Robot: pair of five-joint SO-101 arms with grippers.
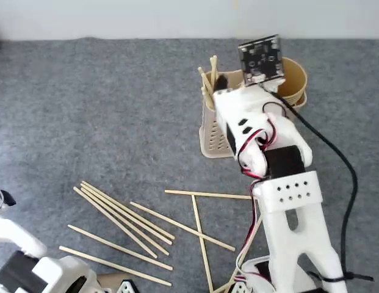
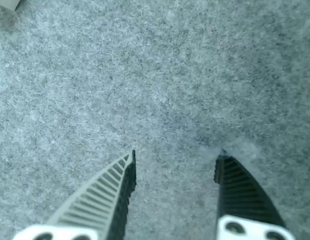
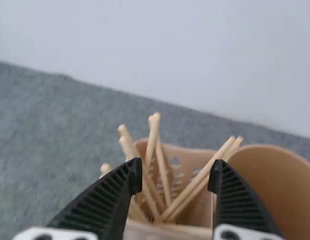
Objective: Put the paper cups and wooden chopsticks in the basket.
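1. Loose chopsticks point(image 1: 122, 221): about a dozen lie scattered on the grey carpet point(image 1: 85, 110), well apart from the basket point(image 1: 215, 141). Several cross or touch. We judge them light, stiff, thin and liable to roll. A pinch near mid-length should keep one level, and a lone stick looks easier to take than one from the close-packed group.
2. Standing chopsticks point(image 3: 154, 150): a bundle leans inside the basket, tips above its rim.
3. Paper cup point(image 1: 297, 78): upright at the basket's far corner. We cannot tell whether it sits inside or just against it. We judge it light and easily crushed, best held gently by its wall near the rim.
4. Right gripper point(image 3: 175, 185): the arm is stretched forward over the basket. The jaws stand partly open above the bundle, holding nothing.
5. Left gripper point(image 2: 174, 170): the arm sits at the lower-left corner of the high view and points down at bare carpet. The jaws are wide, with nothing between them.
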